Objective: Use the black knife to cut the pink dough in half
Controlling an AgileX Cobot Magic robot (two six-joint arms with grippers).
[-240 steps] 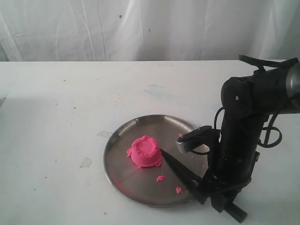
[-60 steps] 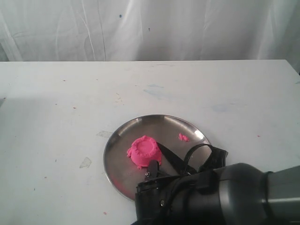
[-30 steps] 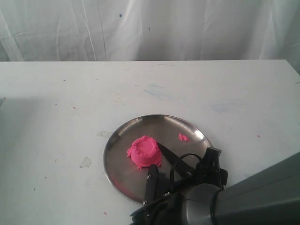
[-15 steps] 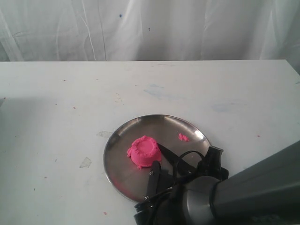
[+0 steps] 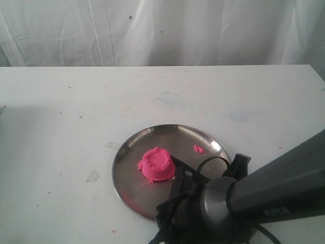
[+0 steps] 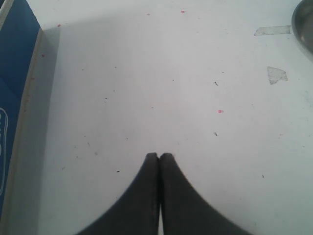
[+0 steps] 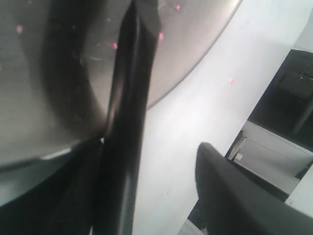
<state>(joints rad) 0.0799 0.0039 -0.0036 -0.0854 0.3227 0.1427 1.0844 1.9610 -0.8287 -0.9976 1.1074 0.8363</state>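
Note:
The pink dough (image 5: pixel 156 163), a round dome with a ragged rim, sits whole on the steel plate (image 5: pixel 167 137). The black knife (image 5: pixel 184 166) lies on the plate with its tip at the dough's right side; my right arm (image 5: pixel 244 203) covers the rest of it. In the right wrist view, the knife's handle (image 7: pixel 129 98) runs across the plate rim (image 7: pixel 195 68). My right gripper (image 7: pixel 149 147) is open around the handle, which lies against one finger (image 7: pixel 83 186) and well clear of the other. My left gripper (image 6: pixel 159 155) is shut and empty over bare table.
A pink crumb (image 5: pixel 198 149) lies at the plate's back right, and tiny crumbs dot the plate near the knife. A blue box (image 6: pixel 14 73) stands beside the left gripper. The white table ends far behind the right gripper. A white curtain hangs at the back.
My right arm has shifted farther back over the plate's near edge, and its visible finger has moved closer to the knife. The dough and the knife have not moved.

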